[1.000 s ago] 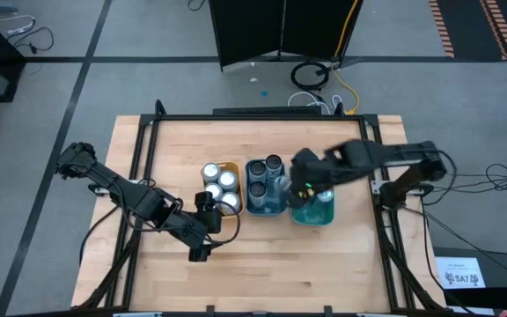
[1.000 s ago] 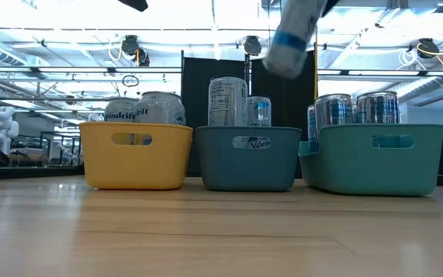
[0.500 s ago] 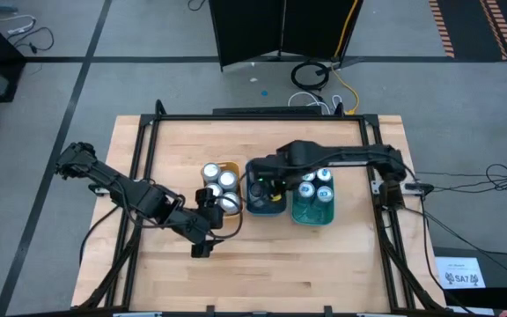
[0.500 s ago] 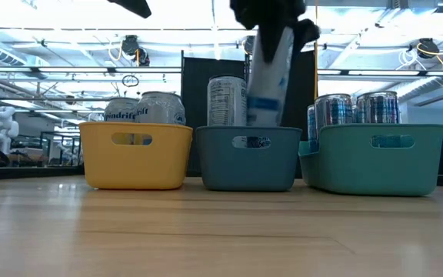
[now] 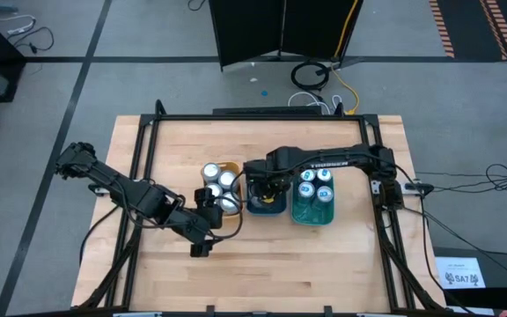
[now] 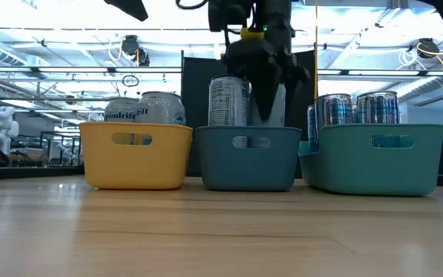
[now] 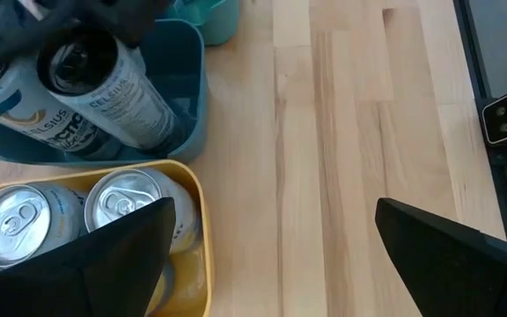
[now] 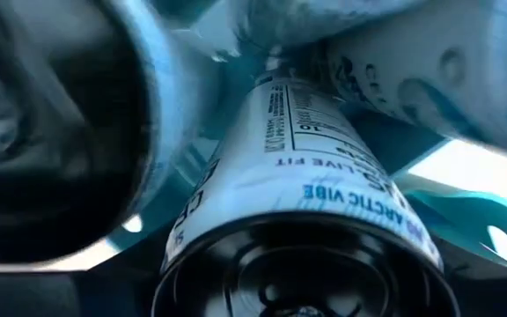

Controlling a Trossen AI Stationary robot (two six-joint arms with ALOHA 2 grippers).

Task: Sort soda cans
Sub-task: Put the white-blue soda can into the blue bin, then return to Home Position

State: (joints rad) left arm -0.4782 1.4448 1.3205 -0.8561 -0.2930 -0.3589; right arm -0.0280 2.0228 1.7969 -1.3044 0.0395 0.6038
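Observation:
My right gripper reaches from the table's right side over the middle blue tray and is shut on a silver soda can with blue print. A taller can stands beside it in that tray. The yellow tray holds several silver cans. The teal tray holds several blue-marked cans. My left gripper hovers open at the near side of the yellow tray, touching nothing. My right gripper holds the soda can by its upper part, pinched between the dark fingers, which come from above and point down. The can stands upright with its lower part inside the blue tray; the tray wall hides whether its bottom rests there.
The three trays stand side by side in the table's middle. Bare wood lies along the near side and toward the left and right edges. A black frame rims the table.
My right gripper has carried the can from above the teal tray toward the table's left and lowered it into the blue tray. The can, tilted a second ago, now stands upright.

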